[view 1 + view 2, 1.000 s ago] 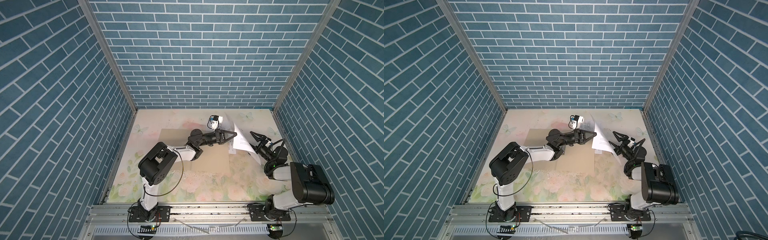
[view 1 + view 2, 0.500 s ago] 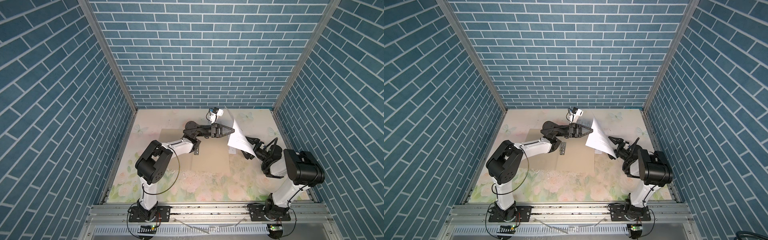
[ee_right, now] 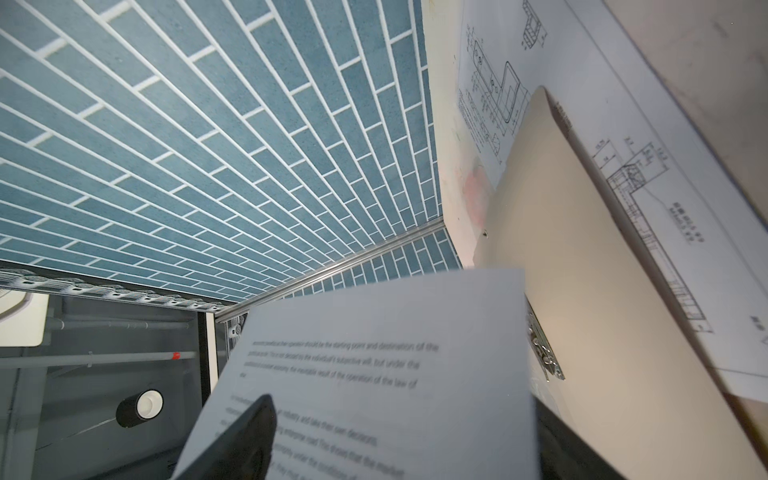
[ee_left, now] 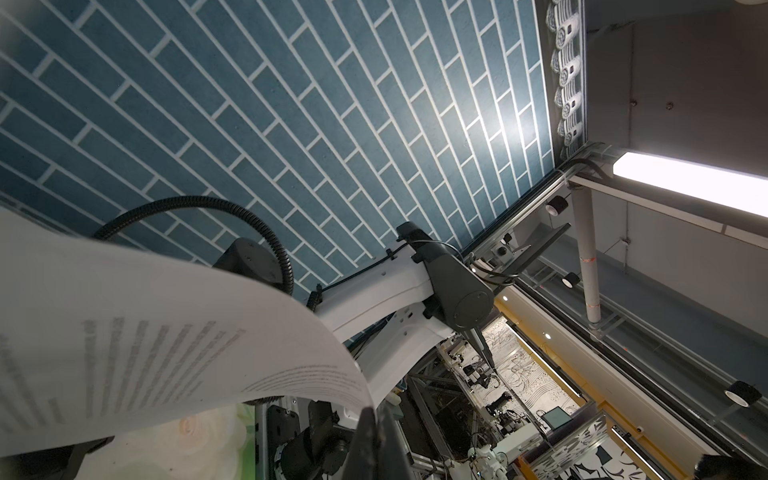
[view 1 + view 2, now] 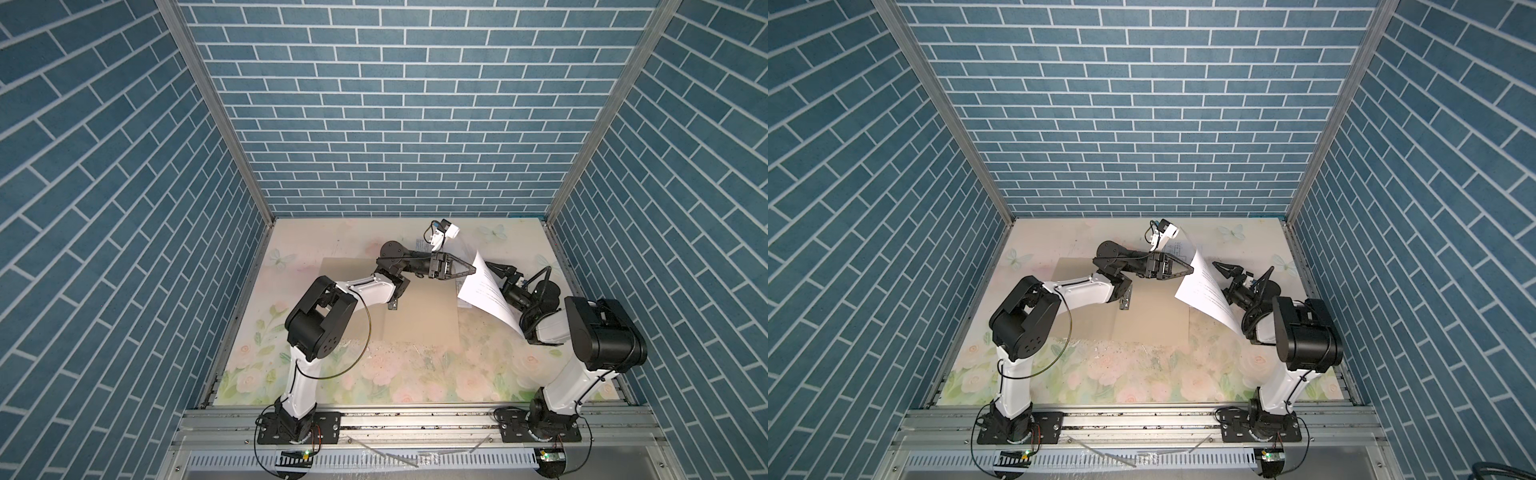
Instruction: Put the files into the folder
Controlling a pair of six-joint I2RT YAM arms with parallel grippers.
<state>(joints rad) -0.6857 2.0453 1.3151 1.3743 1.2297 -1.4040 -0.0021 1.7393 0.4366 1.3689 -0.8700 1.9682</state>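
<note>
In both top views my left gripper (image 5: pixel 473 269) (image 5: pixel 1192 270) is shut on the upper edge of the white text sheet (image 5: pixel 486 291) (image 5: pixel 1204 291), one of the files. The sheet hangs curled in the air over the right edge of the beige folder (image 5: pixel 415 316) (image 5: pixel 1150 316), which lies open on the table. In the left wrist view the gripper (image 4: pixel 376 415) pinches the sheet's corner. My right gripper (image 5: pixel 500 272) (image 5: pixel 1244 272) stands open just behind the sheet. One of its fingers (image 3: pixel 245 440) overlaps the sheet (image 3: pixel 374 353). The drawing sheet (image 3: pixel 623 166) (image 5: pixel 1173 249) lies flat beside the folder (image 3: pixel 582 291).
The floral tabletop (image 5: pixel 415 374) is walled by blue brick panels on three sides. A metal rail (image 5: pixel 415 419) runs along the front edge by both arm bases. A metal clip (image 3: pixel 544 353) sits on the folder.
My left gripper has raised the text sheet off the table, and it now hangs free. The right gripper has moved in behind the sheet and stays open.
</note>
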